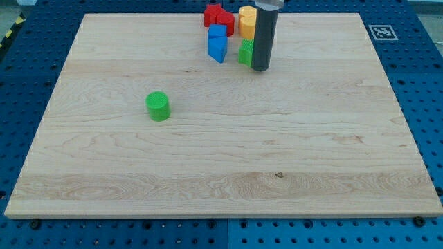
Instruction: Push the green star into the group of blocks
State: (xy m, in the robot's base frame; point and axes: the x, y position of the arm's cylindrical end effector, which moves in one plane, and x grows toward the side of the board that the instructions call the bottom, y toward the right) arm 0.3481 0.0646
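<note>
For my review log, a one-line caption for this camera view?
My tip touches the green star beside the block group; a green cylinder sits apart.

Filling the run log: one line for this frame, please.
tip touching green star, on its right | star beside blue blocks, red, yellow | green cylinder apart, left

This looks like a robotics lab bench. A pale wooden board (221, 138) lies on a blue metal table (28, 90) drilled with a regular grid of holes, and a black-and-white printed marker (379, 32) sits at the board's top right corner.
</note>
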